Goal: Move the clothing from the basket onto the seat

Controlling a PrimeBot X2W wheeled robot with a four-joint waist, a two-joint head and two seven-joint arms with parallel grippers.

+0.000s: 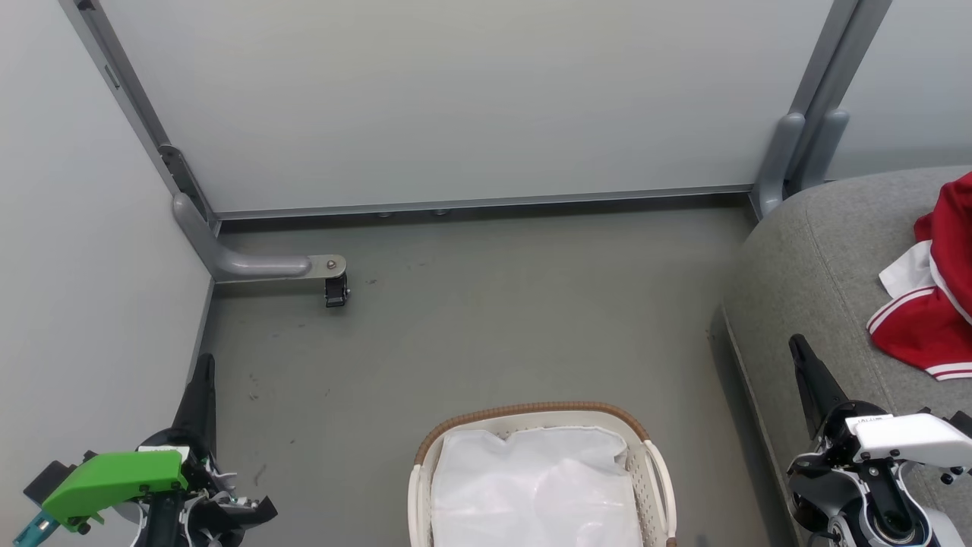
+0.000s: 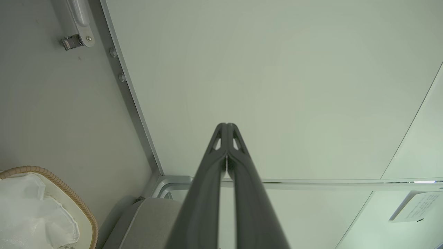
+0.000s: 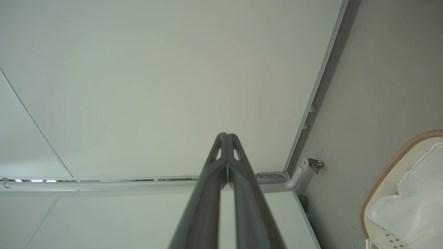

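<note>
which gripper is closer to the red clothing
The right gripper, white-wristed, by the seat holding the clothing; the green-wristed left gripper sits across the basket.

Head camera: set high, facing forward and steeply down onto the floor (image 1: 486, 327), with the panel (image 1: 456, 99) ahead, the basket (image 1: 531, 411) near and cut by the bottom edge, and the seat (image 1: 812, 251) at right. Left wrist camera: sights along the left gripper (image 2: 226, 127) at the panel, rolled sideways, with floor and basket on its left. Right wrist camera: sights along the right gripper (image 3: 226, 136), rolled the opposite way, with floor and basket on its right. All three views share the panel, the caster (image 1: 336, 291) and the basket rim.
</note>
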